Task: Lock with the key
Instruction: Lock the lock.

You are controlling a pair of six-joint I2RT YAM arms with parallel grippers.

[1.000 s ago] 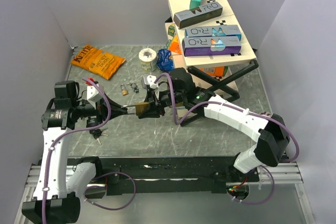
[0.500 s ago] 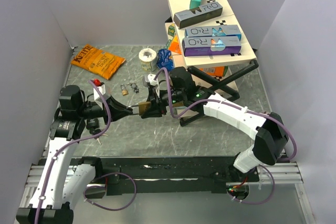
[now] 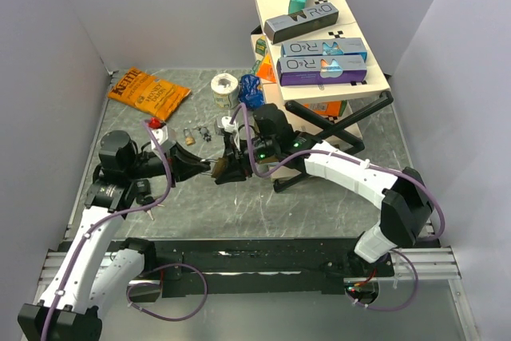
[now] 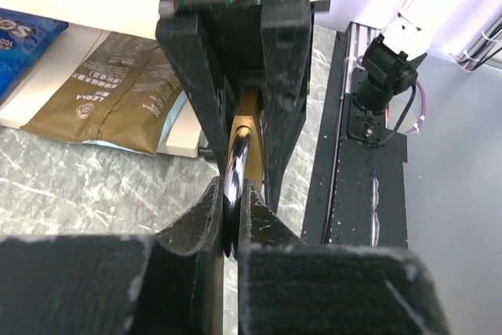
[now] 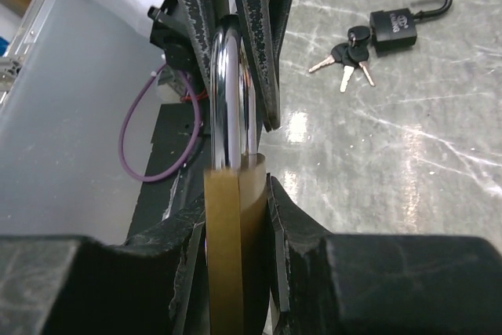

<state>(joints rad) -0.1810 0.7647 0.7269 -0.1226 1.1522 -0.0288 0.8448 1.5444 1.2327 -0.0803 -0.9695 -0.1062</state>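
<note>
A brass padlock (image 3: 218, 168) hangs above the table middle, held between both grippers. My right gripper (image 5: 235, 209) is shut on its brass body (image 5: 234, 229). My left gripper (image 4: 233, 194) is shut on the chrome shackle (image 4: 238, 151), which stands edge-on between its fingers. In the top view my left gripper (image 3: 207, 170) meets my right gripper (image 3: 229, 168) tip to tip. A bunch of keys (image 5: 346, 59) lies on the table beside a black padlock (image 5: 398, 20) whose shackle is open. I see no key in the brass padlock.
An orange chip bag (image 3: 149, 92) lies at the back left. A tape roll (image 3: 224, 88), a blue packet (image 3: 251, 90) and a small padlock (image 3: 189, 136) sit behind the grippers. Stacked boxes (image 3: 319, 37) on a black cross stand (image 3: 339, 137) fill the back right.
My left arm has swung in, its wrist moving right towards the padlock. The right arm has edged a little left. Both grips on the brass padlock have held.
</note>
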